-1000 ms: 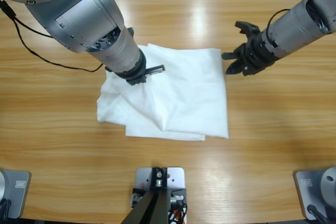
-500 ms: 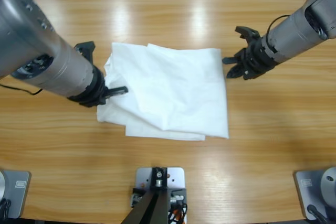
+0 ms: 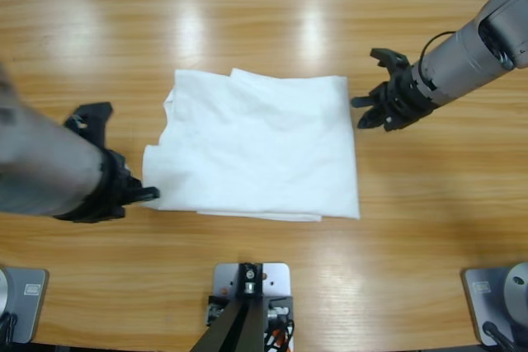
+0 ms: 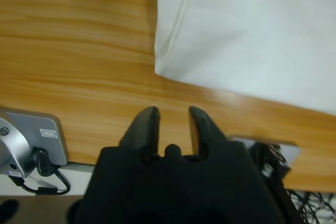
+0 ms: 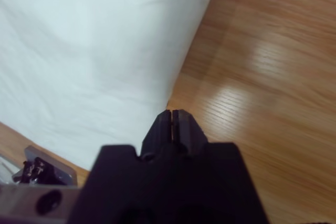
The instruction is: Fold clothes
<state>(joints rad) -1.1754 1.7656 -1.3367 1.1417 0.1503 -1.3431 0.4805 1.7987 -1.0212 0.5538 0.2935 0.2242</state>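
Midway along the tabletop [image 3: 264, 30] the folded T-shirt [image 3: 264, 150] is lying flat. Left gripper [image 3: 148, 194] is hovering at its corner, jaws narrowly parted, empty; right gripper [image 3: 369, 113] is waiting alongside, jaws closed.

Plain white T-shirt [image 3: 264, 150] is lying on the table [image 3: 272, 30] — warm wood grain showing — beside black grippers.

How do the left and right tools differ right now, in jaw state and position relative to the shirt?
The left tool has its jaws slightly apart, off the shirt's lower-left corner; the right tool has its jaws shut, beside the shirt's upper-right corner. In the high view the left arm enters from the left edge and the right arm from the upper right. Both hold nothing.
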